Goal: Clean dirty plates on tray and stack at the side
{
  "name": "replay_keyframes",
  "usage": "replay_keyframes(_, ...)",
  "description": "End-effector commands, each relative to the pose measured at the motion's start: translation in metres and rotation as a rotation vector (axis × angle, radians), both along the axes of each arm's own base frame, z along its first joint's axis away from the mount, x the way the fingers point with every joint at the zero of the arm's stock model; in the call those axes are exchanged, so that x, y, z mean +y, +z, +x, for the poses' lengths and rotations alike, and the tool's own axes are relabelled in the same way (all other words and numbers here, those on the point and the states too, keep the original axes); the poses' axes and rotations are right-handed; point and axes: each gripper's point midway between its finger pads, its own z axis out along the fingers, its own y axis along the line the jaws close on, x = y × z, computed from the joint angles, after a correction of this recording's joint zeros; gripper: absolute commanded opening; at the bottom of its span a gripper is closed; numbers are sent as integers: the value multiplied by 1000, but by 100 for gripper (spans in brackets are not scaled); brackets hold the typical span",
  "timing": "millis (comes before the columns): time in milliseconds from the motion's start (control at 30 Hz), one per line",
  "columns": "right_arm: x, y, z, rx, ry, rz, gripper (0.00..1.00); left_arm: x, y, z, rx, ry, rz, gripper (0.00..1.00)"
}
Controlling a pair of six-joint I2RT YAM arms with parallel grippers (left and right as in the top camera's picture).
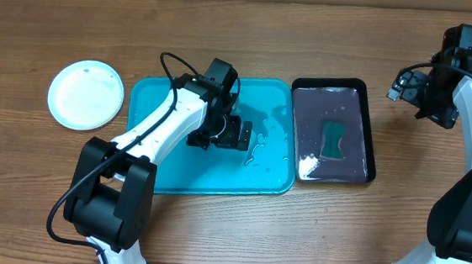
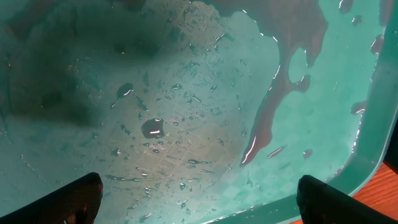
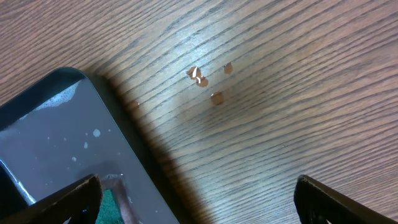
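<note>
A white plate [image 1: 86, 94] lay on the table [image 1: 41, 32] at the far left, apart from the tray [image 1: 271, 168]. The left gripper [image 2: 199, 186] hung wide apart over the wet blue tray, holding nothing. Next came a black tray [image 1: 368, 134] with a green sponge [image 1: 333, 140]. The right gripper [image 3: 196, 193] was wide apart too, over bare wood

White arm links [image 1: 163, 119], black joints [image 1: 121, 195] (thin black cables [image 1: 171, 62] looping).
</note>
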Motion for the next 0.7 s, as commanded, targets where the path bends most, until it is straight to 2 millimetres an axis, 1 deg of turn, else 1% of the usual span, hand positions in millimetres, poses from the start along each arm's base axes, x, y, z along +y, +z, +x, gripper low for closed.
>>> replay_keyframes(0, -2, 7, 4, -25, -3, -8, 100, 1, 8, 2, -26, 9, -1, 100)
replay_keyframes(67, -2, 7, 4, -25, -3, -8, 100, 0, 8, 2, -26, 10, -2, 100)
replay_keyframes(233, -2, 7, 4, -25, -3, -8, 100, 0, 9, 11, -65, 11, 0, 100)
replay_keyframes(667, -2, 6, 4, -23, -3, -8, 100, 0, 9, 11, -65, 11, -1, 100)
